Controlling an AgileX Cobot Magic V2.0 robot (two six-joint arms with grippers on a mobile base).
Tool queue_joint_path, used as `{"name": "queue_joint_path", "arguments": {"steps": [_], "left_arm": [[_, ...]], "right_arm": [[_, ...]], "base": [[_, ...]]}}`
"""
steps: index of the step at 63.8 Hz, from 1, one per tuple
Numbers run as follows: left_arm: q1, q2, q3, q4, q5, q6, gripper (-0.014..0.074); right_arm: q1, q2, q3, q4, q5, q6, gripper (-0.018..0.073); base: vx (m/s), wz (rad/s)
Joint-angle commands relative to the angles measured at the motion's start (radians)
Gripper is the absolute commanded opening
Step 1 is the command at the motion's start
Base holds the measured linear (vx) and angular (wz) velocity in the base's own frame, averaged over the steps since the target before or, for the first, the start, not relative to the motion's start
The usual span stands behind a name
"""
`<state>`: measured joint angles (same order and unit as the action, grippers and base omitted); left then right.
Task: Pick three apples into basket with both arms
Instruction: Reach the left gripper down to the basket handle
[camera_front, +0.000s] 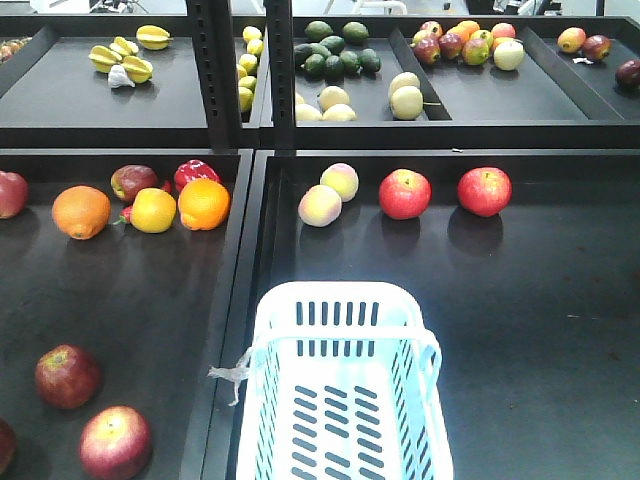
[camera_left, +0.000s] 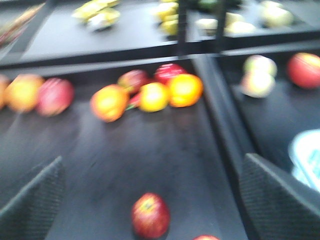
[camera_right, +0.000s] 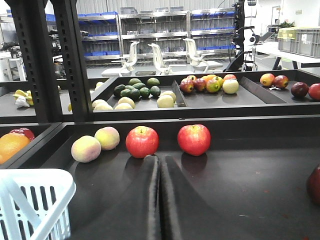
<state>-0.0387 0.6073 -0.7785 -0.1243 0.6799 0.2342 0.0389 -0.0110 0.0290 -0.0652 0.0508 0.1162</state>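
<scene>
Basket (camera_front: 336, 291), pale blue-white plastic, slotted sides

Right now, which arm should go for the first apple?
Left, probably. The left gripper is open, with a dark red apple centred between its fingers in the wrist view. The right gripper is shut and points at brighter red apples farther off.
</scene>
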Motion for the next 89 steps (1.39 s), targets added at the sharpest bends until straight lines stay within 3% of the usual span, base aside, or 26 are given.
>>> {"name": "queue_joint_path", "arguments": {"steps": [1,11,17,22,39,58,69,89], "left_arm": [[-0.05,0.055,-0.042,-0.152,-0.076,0.232,0.0682],[-0.154,0.164,-0.058,-0.327,-0.079,0.597,0.0665],[-0.229,0.233,-0.069,-0.354,-0.102,0.713,0.0656],[-0.285,0.299,-0.083,-0.355,-0.114,0.758,0.0651],[-0.464,0.515,-0.166,-0.319,-0.127,0.76,0.064],[-0.625,0.743,-0.236,-0.189,-0.177,0.759,0.0625],[-0.661,0.849,-0.285,-0.17,-0.195,0.758,0.0616],[-0.661,0.99,-0.386,-0.145,-0.188,0.758,0.0587]], "right_arm": [[-0.008,-0.011,0.014,-0.006,-0.078,0.002,-0.0009],[-0.008,-0.011,0.014,-0.006,-0.078,0.002,-0.0009],[-0.008,-0.011,0.014,-0.006,-0.078,0.002,-0.0009],[-0.008,-0.011,0.014,-0.006,-0.078,0.002,-0.0009],[-0.008,-0.011,0.014,-0.006,-0.078,0.002,-0.0009],[-0.008,-0.011,0.014,-0.006,-0.078,0.002,-0.0009],[-0.008,-0.011,0.014,-0.006,-0.078,0.002,-0.0009],[-0.008,-0.011,0.014,-0.006,-0.078,0.002,-0.0009]], "base": [[0.0,0.0],[0.0,0.0],[0.0,0.0],[0.0,0.0],[0.0,0.0],[0.0,0.0],[0.0,0.0],[0.0,0.0]]}}
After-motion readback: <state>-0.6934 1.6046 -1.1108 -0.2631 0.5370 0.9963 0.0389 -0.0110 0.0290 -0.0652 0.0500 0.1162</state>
